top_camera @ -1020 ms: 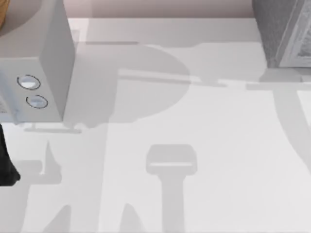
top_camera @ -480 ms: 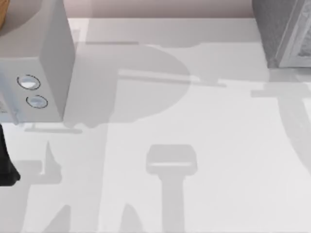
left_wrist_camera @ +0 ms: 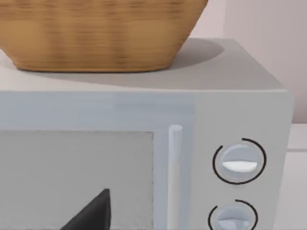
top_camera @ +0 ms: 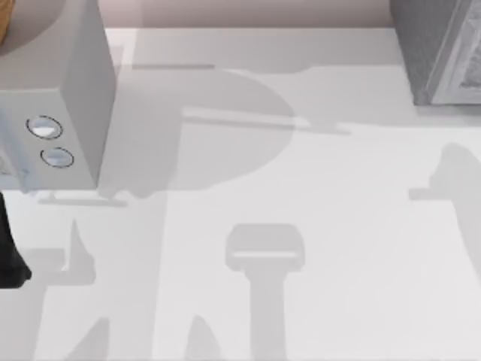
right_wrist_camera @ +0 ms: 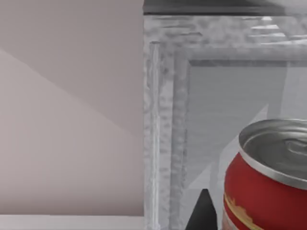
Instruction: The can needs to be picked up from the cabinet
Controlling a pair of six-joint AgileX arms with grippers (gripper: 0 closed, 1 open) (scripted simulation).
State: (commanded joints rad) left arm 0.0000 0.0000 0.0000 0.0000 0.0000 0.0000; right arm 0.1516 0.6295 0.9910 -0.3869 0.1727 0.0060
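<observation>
While my right arm's camera faces the cabinet's closed front, the can (right_wrist_camera: pixel 268 177) is upright outside it, red body below a silvery lid, its long axis vertical. It sits close in front of that wrist, with the grey front door of the cabinet behind it. A dark fingertip (right_wrist_camera: pixel 202 211) of the right claw pokes up just beside the can's near side, though I cannot judge whether it touches the can. One tip alone is not enough, so I cannot tell whether the right claw is spread or closed on the can.

From above, the cabinet (top_camera: pixel 440 53) occupies the far right corner of the surface (top_camera: pixel 301 188), so my right arm is plainly the nearer one. The next move, I judge, turns on carrying the can away from the cabinet.

My left arm is parked facing the microwave (left_wrist_camera: pixel 240 96), which carries a wicker basket (left_wrist_camera: pixel 96 33); a dark tip (left_wrist_camera: pixel 93 213) of its claw shows, state unknowable.
</observation>
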